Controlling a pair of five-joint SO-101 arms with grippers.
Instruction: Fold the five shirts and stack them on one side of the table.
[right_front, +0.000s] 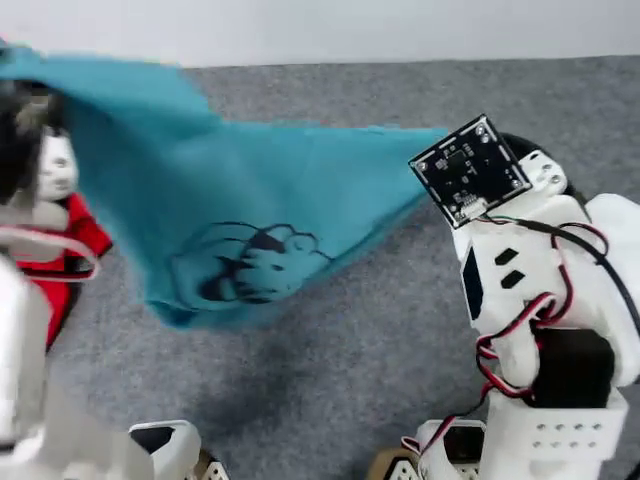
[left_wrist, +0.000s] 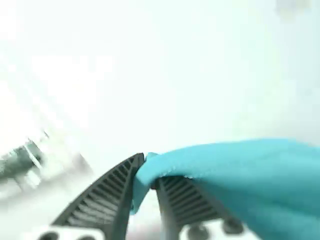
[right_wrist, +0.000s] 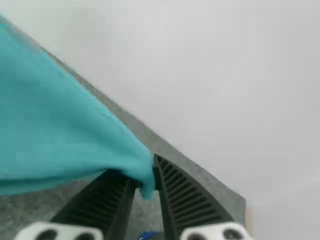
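A teal shirt (right_front: 260, 215) with a dark printed figure hangs stretched in the air above the grey table (right_front: 380, 330), held up at two corners. At the left side my left gripper (left_wrist: 145, 167) is shut on one corner of the teal shirt (left_wrist: 240, 170). My right gripper (right_wrist: 145, 175) is shut on the other corner of the teal shirt (right_wrist: 55, 135), beneath the raised right wrist (right_front: 470, 170). The shirt's lower part sags toward the table. A red shirt (right_front: 70, 250) lies at the table's left edge behind the left arm.
The right arm's white body (right_front: 545, 330) with red and black wires stands at the right. The left arm (right_front: 30, 340) rises at the left edge. The arm bases (right_front: 170, 450) sit at the front. A pale wall lies beyond the table's far edge.
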